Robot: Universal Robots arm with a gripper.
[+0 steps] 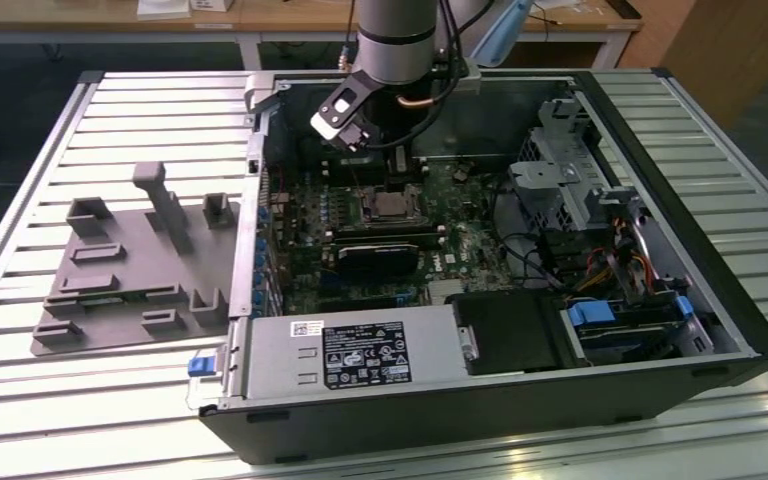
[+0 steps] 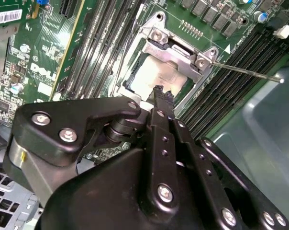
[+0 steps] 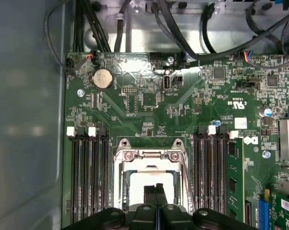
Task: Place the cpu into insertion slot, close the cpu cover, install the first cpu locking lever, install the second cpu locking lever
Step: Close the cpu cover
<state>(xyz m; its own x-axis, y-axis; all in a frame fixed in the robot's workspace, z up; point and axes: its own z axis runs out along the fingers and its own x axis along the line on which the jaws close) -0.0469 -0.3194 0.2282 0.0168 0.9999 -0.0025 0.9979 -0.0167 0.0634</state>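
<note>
The cpu (image 3: 151, 181) shows its pale metal top in the insertion slot (image 1: 387, 206) on the green motherboard. The silver cpu cover (image 3: 151, 155) lies flat over it, and the chip (image 2: 151, 76) shows through the cover's window (image 2: 179, 51). A thin locking lever (image 2: 250, 72) sticks out from the socket's corner over the memory slots. My gripper (image 3: 155, 189) hovers just above the chip with its black fingers (image 2: 159, 103) pressed together, holding nothing. In the exterior view my gripper (image 1: 353, 140) hangs inside the open computer case, a little beyond the socket.
Long black memory slots (image 3: 89, 177) flank the socket, one with a green module (image 3: 234, 177). Cables (image 3: 183, 28) run along the case wall. A black card (image 1: 381, 255), the power supply (image 1: 357, 355) and drive cages (image 1: 584, 200) fill the case. A grey fixture (image 1: 137, 265) sits on the slatted table.
</note>
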